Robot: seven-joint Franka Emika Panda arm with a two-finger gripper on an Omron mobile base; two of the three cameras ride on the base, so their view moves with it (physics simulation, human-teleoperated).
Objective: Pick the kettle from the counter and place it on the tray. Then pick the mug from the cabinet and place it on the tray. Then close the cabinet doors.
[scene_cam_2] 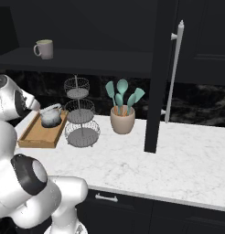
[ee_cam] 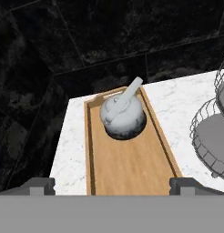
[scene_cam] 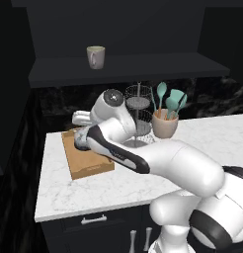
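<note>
Sitting at tray's point(ee_cam: 127, 159) far end, grey round kettle point(ee_cam: 123, 117), handle toward backsplash; near half of tray bare. Gripper point(ee_cam: 111, 184) fingers apart, holding nothing. Mug point(scene_cam_2: 44, 49) on cabinet shelf point(scene_cam_2: 96, 59).

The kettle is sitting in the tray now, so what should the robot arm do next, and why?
Probably lift away from the tray and swing up toward the mug on the cabinet shelf. The kettle already rests on the tray, the gripper is open and holds nothing, and the mug still waits on the shelf.
</note>
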